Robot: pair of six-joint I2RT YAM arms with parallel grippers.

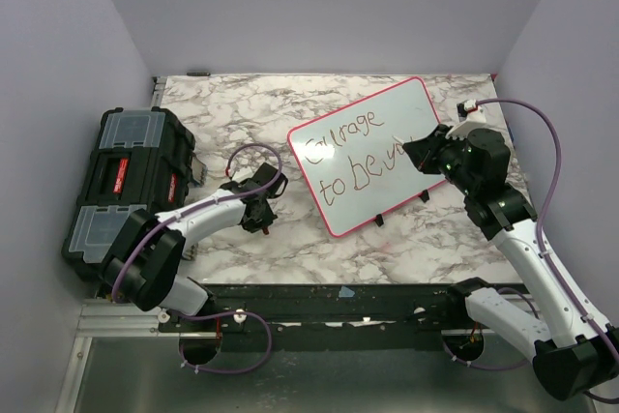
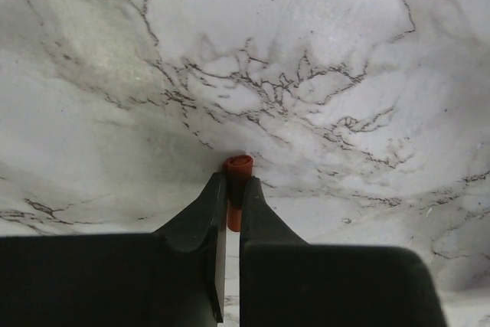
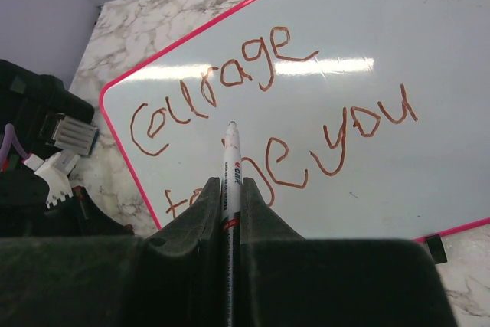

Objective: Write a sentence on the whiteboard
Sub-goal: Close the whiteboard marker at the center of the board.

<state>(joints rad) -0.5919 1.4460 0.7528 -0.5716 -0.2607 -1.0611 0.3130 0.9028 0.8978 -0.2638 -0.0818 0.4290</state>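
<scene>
The whiteboard (image 1: 392, 113), white with a pink-red rim, lies askew on the marble table (image 1: 232, 103). The sentence (image 1: 350, 157) on it reads "Courage to be you" in two red-brown lines. My right gripper (image 1: 418, 150) hovers over the board's right part. In the right wrist view this gripper (image 3: 232, 189) is shut on a white marker (image 3: 230, 151); the marker's tip points at the whiteboard (image 3: 413, 44) between the sentence's (image 3: 344, 124) two lines. My left gripper (image 1: 261, 216) is low on the table, left of the board. It (image 2: 233, 189) is shut on a small red cap (image 2: 238, 165).
A black toolbox (image 1: 131, 181) with clear lid compartments stands at the table's left edge, close behind the left arm. Small black feet (image 1: 378, 221) stick out from the board's near rim. Purple-grey walls close in the table at the back and on both sides.
</scene>
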